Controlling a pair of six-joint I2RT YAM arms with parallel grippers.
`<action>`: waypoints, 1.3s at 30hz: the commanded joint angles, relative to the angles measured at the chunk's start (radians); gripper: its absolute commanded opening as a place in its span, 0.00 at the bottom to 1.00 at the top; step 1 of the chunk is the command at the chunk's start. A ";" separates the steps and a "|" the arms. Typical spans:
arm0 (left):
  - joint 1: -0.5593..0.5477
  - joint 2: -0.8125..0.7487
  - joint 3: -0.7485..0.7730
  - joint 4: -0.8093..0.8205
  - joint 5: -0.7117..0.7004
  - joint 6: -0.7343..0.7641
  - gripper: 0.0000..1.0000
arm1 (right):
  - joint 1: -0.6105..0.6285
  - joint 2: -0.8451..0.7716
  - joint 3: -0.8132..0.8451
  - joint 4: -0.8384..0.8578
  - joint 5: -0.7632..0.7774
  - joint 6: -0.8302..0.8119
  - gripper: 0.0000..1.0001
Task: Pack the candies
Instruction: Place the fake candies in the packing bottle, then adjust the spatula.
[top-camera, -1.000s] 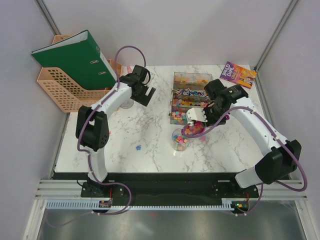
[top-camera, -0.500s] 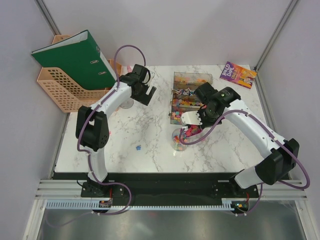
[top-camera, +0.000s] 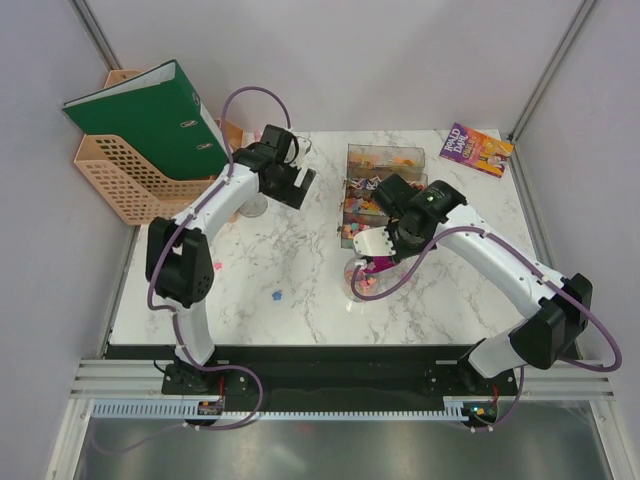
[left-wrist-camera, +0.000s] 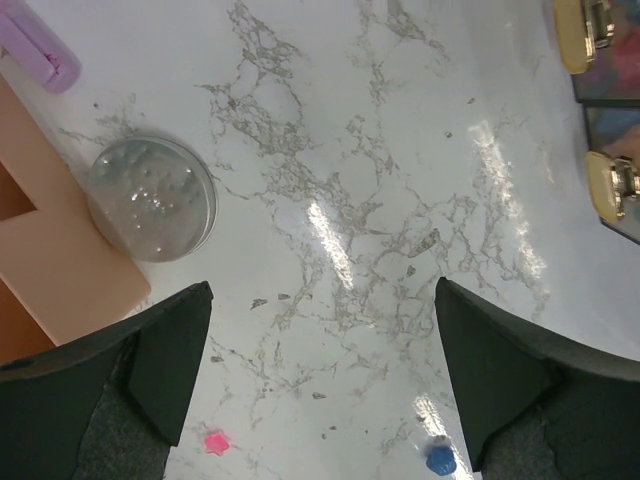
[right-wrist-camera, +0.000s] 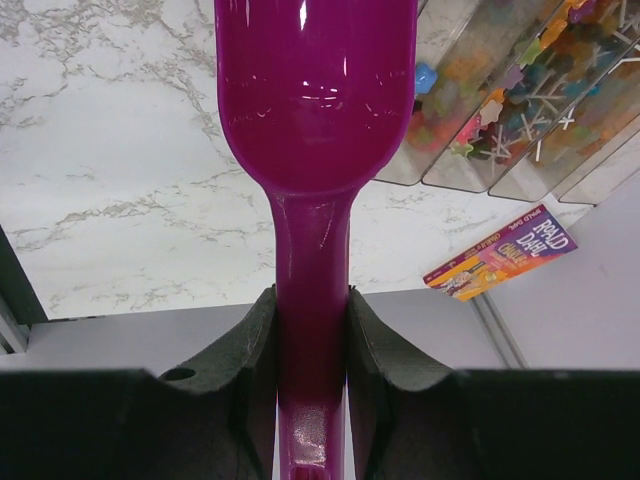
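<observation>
My right gripper (top-camera: 388, 246) is shut on the handle of the purple scoop (right-wrist-camera: 315, 100), seen between its fingers in the right wrist view (right-wrist-camera: 312, 330). The scoop (top-camera: 372, 264) is tipped over the small clear round jar (top-camera: 360, 285), which holds candies. More candies (top-camera: 375, 195) fill the clear trays; they also show in the right wrist view (right-wrist-camera: 500, 110). My left gripper (top-camera: 298, 186) is open and empty above the table (left-wrist-camera: 320, 370). Below it lie a loose pink candy (left-wrist-camera: 213, 441) and a blue candy (left-wrist-camera: 439, 458). The jar is hidden behind the scoop in the right wrist view.
A clear round lid (left-wrist-camera: 152, 197) lies beside the orange crate (top-camera: 115, 180), which holds a green binder (top-camera: 150, 112). A book (top-camera: 477, 148) lies at the back right. A loose blue candy (top-camera: 277, 295) sits on the marble table (top-camera: 250, 260).
My right arm has moved only slightly with the scoop, over the jar. The left arm has barely moved.
</observation>
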 joint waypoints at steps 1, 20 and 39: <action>-0.006 -0.085 0.007 0.005 0.121 -0.053 1.00 | 0.013 -0.006 0.047 -0.054 0.071 0.038 0.00; -0.001 -0.099 -0.182 0.142 0.988 -0.233 0.75 | -0.098 -0.094 0.022 0.220 -0.250 0.328 0.00; 0.025 -0.029 -0.196 0.254 1.208 -0.323 0.26 | -0.101 -0.080 0.018 0.256 -0.345 0.338 0.00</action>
